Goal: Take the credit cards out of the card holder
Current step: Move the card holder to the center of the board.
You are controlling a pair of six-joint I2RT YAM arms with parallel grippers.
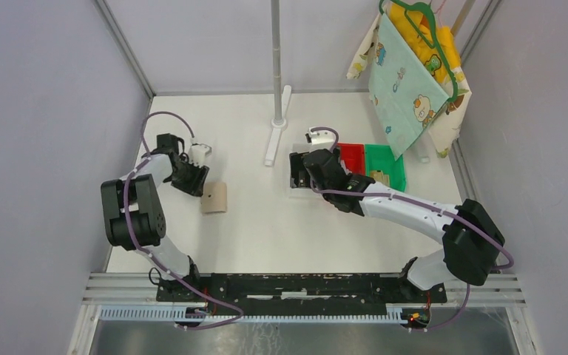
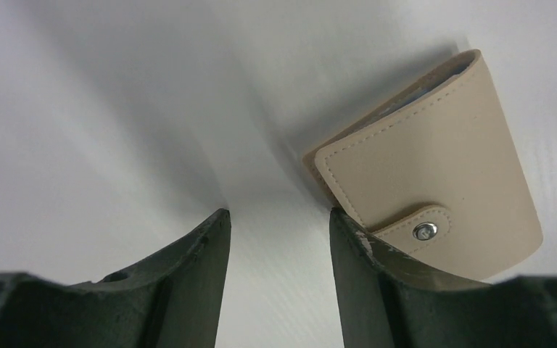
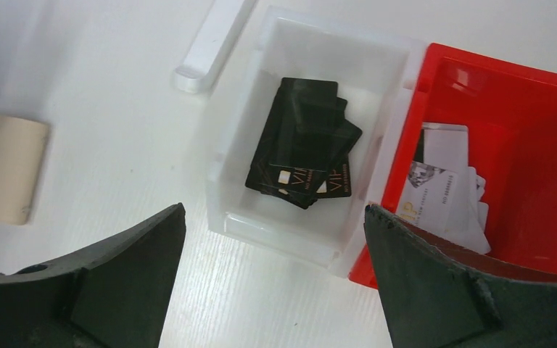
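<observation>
Your left gripper (image 2: 279, 217) is hovering low with jaws apart, empty, and the tan holder (image 2: 428, 188) is lying snapped closed on the table (image 2: 116, 109) just beside one finger. Your right gripper (image 3: 272, 210) is hanging spread wide and empty over a white bin (image 3: 217, 174) holding black cards (image 3: 304, 148). Pale cards (image 3: 442, 181) are lying in the red bin (image 3: 522, 80).
</observation>
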